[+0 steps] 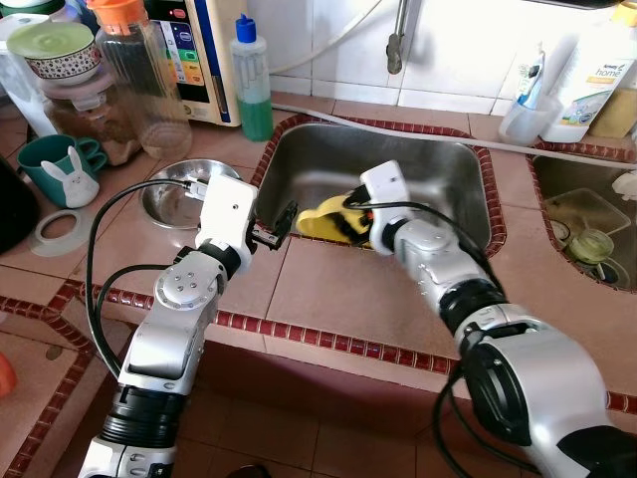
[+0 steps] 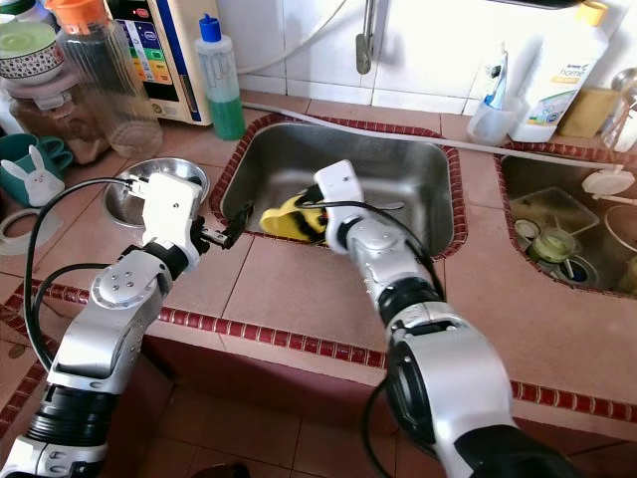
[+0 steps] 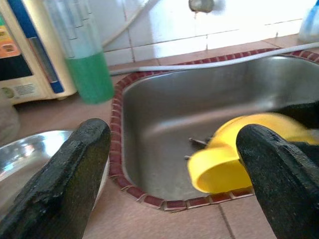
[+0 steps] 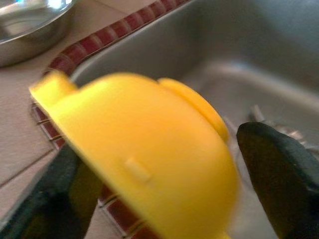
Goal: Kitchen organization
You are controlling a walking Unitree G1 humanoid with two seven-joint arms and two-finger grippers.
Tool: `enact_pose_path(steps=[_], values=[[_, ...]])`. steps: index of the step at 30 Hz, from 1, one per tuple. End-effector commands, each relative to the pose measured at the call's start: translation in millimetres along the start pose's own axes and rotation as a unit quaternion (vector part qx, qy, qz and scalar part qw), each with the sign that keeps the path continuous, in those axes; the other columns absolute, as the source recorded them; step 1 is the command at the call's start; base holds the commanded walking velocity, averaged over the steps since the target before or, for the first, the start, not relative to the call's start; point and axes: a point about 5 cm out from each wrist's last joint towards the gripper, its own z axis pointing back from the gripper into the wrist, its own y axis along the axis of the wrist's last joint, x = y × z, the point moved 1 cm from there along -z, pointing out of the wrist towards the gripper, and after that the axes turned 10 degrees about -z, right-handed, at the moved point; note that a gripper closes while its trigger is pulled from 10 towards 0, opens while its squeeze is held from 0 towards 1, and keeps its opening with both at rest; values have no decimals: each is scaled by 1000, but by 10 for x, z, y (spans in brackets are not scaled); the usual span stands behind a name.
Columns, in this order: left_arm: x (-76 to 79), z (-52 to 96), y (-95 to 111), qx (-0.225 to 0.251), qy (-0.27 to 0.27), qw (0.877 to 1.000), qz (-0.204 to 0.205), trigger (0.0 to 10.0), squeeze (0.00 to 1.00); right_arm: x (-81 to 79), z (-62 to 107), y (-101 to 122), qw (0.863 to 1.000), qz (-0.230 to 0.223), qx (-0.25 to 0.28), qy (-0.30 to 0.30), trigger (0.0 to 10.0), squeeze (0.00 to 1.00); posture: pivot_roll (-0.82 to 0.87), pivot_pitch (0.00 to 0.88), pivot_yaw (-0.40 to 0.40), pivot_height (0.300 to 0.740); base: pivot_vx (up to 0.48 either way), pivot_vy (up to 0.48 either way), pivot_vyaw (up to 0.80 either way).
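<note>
Tiled desk, steel sink: right claw open around yellow bowl (motion-blurred, far side hidden). Left claw wide, holding nothing, at sink rim.

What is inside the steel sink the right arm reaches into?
A yellow bowl sits between the right gripper's fingers above the steel sink floor. Some thin metal utensils lie on the bottom; the bowl hides the rest.

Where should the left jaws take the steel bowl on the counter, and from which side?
Grip the rim. The steel bowl sits upright and open on the tiled counter, a thin lip exposed with no handle. Probably best from above at its sink-side edge, one finger inside, one outside, since jars crowd the far side. The left gripper hovers open beside it; the right gripper has the yellow bowl between its fingers in the sink.
</note>
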Motion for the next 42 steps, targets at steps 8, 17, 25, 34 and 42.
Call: enact_pose_path(steps=[8, 17, 25, 34, 42], values=[[4, -5, 18, -1, -2, 1000, -3, 10000, 1000, -83, 34, 19, 992, -53, -49, 104, 10000, 1000, 124, 128, 21, 740, 0, 0, 0], [4, -15, 21, -2, 1, 1000, -4, 10000, 1000, -87, 47, 156, 991, -60, 10, 121, 10000, 1000, 119, 128, 19, 740, 0, 0, 0], [-234, -15, -67, -32, 68, 997, -24, 10000, 1000, -159, 95, 376, 971, -119, 108, 175, 10000, 0, 117, 132, 21, 740, 0, 0, 0], [-433, -30, -180, -80, 128, 987, -54, 10000, 0, -149, 204, 404, 963, -134, 139, 190, 10000, 0, 107, 136, 24, 740, 0, 0, 0], [-648, -28, -401, -150, 162, 974, -43, 10000, 0, -183, 365, 372, 960, -134, 155, 191, 10000, 0, 94, 138, 27, 740, 0, 0, 0]])
